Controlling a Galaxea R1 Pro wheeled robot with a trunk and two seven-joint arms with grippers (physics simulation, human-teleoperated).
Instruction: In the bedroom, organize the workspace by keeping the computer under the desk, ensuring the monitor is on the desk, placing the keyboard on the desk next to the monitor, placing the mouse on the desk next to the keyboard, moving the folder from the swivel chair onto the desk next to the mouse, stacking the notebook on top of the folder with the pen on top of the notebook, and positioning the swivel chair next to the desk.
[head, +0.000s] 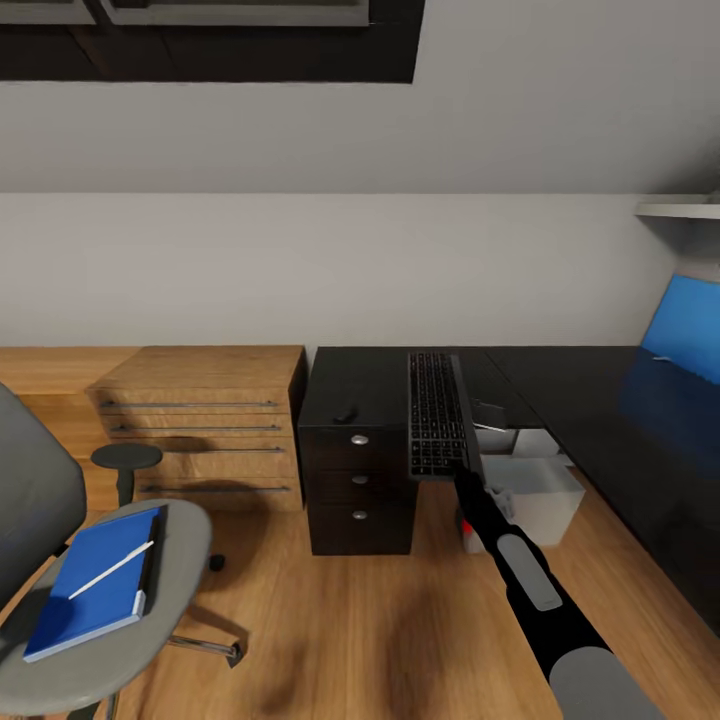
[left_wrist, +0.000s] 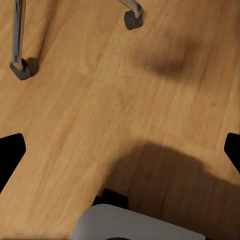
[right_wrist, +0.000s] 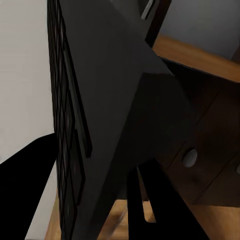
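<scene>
Right arm's black gripper (head: 468, 478) pinches black slim keyboard (head: 436, 413) above black desk (head: 560, 400); blue flat folder (head: 95, 580) and white pen (head: 110, 570) remain on grey swivel chair (head: 180, 530).

no legible text, label, brand, number or sign found in any view. the keyboard (head: 436, 414) shows rows of keys, but their markings are too small and blurred to read. the blue notebook (head: 96, 580) cover and the monitor (head: 688, 330) screen are plain.
</scene>
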